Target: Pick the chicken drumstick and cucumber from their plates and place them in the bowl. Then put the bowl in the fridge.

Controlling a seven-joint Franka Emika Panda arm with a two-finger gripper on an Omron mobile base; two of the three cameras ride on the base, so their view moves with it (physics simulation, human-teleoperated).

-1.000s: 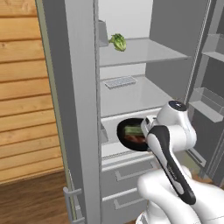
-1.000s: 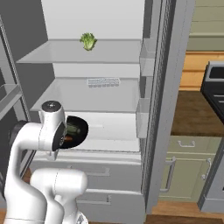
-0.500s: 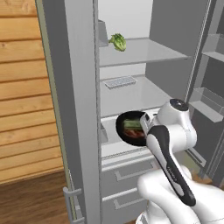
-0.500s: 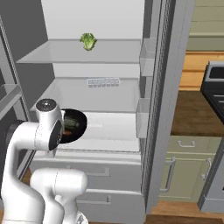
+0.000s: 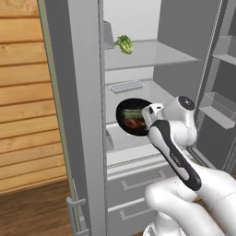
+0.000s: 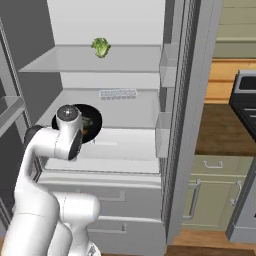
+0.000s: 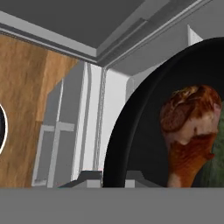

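The black bowl (image 5: 125, 120) hangs inside the open fridge (image 5: 152, 54) over the lower shelf, with its opening tilted toward the left base camera. In it lie the reddish-brown chicken drumstick (image 5: 135, 123) and the pale green cucumber (image 5: 131, 113). My gripper (image 5: 148, 118) is shut on the bowl's right rim. In the hand view the gripper (image 7: 113, 178) pinches the black rim, and the drumstick (image 7: 190, 131) lies just past it with the cucumber (image 7: 214, 173) at its side. From the right, the bowl (image 6: 95, 122) peeks out behind my arm. The plates are out of view.
A leafy green vegetable (image 5: 124, 44) sits on the top shelf and a flat white grille (image 5: 126, 86) on the middle shelf. Drawers (image 5: 138, 184) lie below. Door bins (image 6: 162, 132) flank the right side. Green cabinets (image 6: 215, 190) stand further right, and a wooden wall (image 5: 27, 92) on the left.
My arm has carried the bowl upward and further into the fridge, from near the shelf's front edge to above the lower shelf. The grip is unchanged.
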